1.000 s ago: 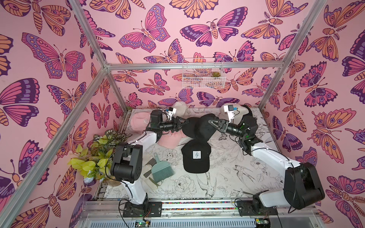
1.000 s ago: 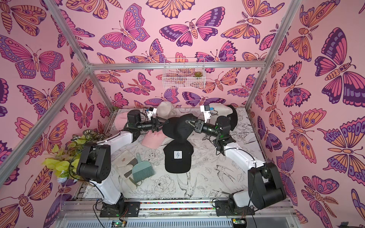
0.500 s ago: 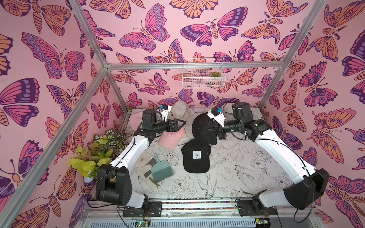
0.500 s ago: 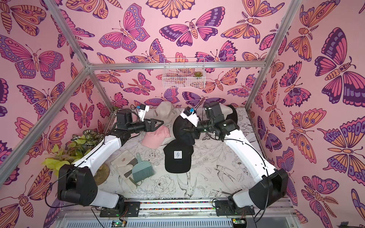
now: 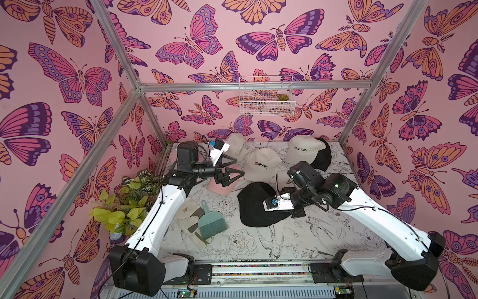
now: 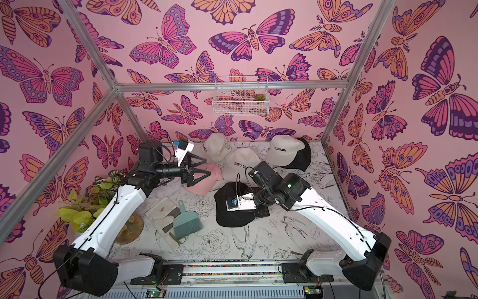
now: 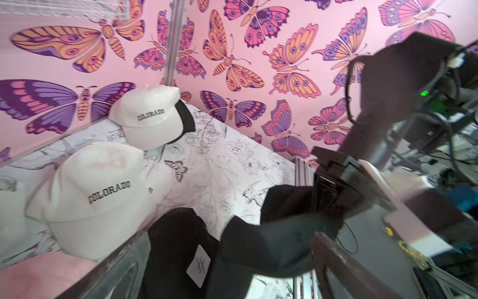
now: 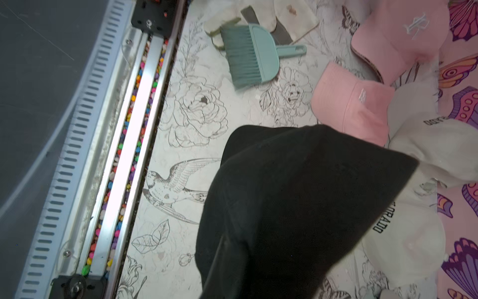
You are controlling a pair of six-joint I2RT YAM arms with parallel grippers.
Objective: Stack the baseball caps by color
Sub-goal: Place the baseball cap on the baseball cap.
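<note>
Both top views: left gripper point(image 5: 239, 167) is spread wide over the pink cap point(image 5: 219, 187); beside it, a black cap point(image 5: 254, 196) is clamped by the right gripper point(image 5: 294, 211)

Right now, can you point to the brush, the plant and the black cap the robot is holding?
brush point(image 5: 214, 227): in a top view, on the bristles.
plant point(image 5: 116, 215): in a top view, on a yellow-green leaf.
black cap point(image 8: 297, 202): right wrist view, on the middle of its fabric.
</note>
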